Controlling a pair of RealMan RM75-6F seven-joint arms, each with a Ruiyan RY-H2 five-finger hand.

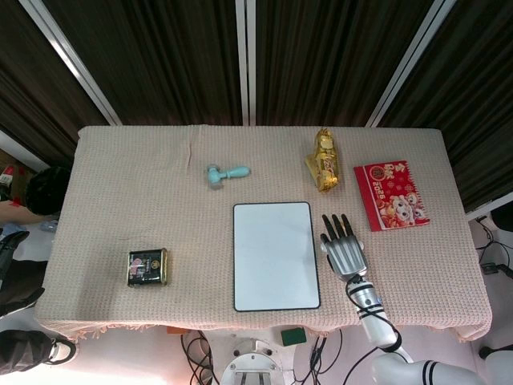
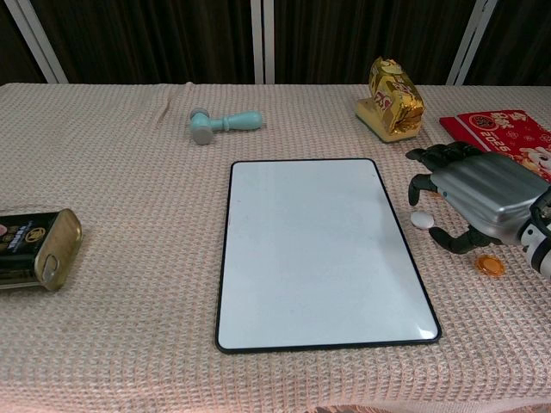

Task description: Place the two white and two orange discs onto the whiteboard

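The whiteboard [image 1: 272, 255] [image 2: 320, 249] lies flat in the middle of the table, with nothing on it. My right hand [image 1: 345, 250] [image 2: 482, 202] hovers palm down just right of the board, fingers spread and bent downward. In the chest view one white disc [image 2: 421, 221] lies on the cloth between the fingertips and the thumb, close to the board's right edge. One orange disc [image 2: 490, 265] lies on the cloth under the wrist side of the hand. The head view shows the white disc at the hand's left edge. In the chest view another orange disc partly shows beneath the palm. My left hand shows at the left edge of the head view.
A teal toy hammer lies behind the board. A gold snack bag [image 1: 323, 160] [image 2: 394, 99] and a red packet [image 1: 391, 195] [image 2: 508, 133] sit at the back right. A dark tin [image 1: 147, 267] [image 2: 30, 249] lies on its side at the left.
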